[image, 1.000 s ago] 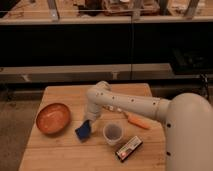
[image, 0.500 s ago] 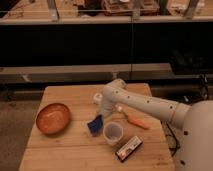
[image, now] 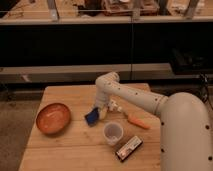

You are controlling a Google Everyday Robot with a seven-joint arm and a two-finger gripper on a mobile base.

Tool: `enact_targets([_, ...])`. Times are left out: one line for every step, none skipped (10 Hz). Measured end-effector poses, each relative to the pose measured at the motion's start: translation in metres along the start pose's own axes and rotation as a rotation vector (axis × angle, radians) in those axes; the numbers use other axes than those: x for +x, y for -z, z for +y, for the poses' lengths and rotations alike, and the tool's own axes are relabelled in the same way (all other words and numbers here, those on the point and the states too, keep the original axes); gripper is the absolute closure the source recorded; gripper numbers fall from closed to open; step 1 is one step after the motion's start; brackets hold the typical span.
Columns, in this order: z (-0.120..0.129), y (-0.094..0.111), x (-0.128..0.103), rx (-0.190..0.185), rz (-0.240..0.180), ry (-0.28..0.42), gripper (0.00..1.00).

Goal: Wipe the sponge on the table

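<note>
The sponge [image: 91, 117], a small dark-blue pad with a pale side, rests tilted on the light wooden table [image: 70, 150], just left of centre. My gripper [image: 101, 113] reaches down from the white arm [image: 131, 95] and is shut on the sponge's right side, pressing it to the tabletop. The arm comes in from the right and hides part of the gripper.
An orange bowl [image: 53, 118] sits at the table's left. A clear cup [image: 113, 133] stands just in front of the sponge, an orange carrot [image: 136, 121] lies to the right, and a black-and-white flat box [image: 129, 148] lies near the front edge. Dark shelving with metal rails [image: 105, 70] runs behind.
The sponge has slid with my gripper across the table, rightwards and away from the front edge, then slightly back to the left. The arm's elbow swung the same way.
</note>
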Motion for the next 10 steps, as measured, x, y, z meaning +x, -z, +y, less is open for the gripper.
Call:
enact_targets([-0.012,-0.009,-0.020,-0.013,-0.033,0.045,1.00])
enact_targets([-0.018,-0.015,-0.034,-0.025,-0.055,0.077,1.00])
enact_targets([-0.021,-0.022,-0.051,-0.044,-0.077,0.113,1.00])
enact_targets([-0.018,-0.031,-0.065,-0.070,-0.097,0.148,1.00])
enact_targets([-0.011,-0.040,-0.077,-0.101,-0.111,0.175,1.00])
enact_targets([-0.002,-0.045,-0.084,-0.122,-0.125,0.191,1.00])
enact_targets([0.005,-0.045,-0.086,-0.125,-0.132,0.194,1.00])
enact_targets([0.016,-0.042,-0.081,-0.127,-0.135,0.193,1.00])
enact_targets([0.026,-0.036,-0.075,-0.119,-0.132,0.193,1.00])
enact_targets([0.034,-0.031,-0.069,-0.110,-0.123,0.190,1.00])
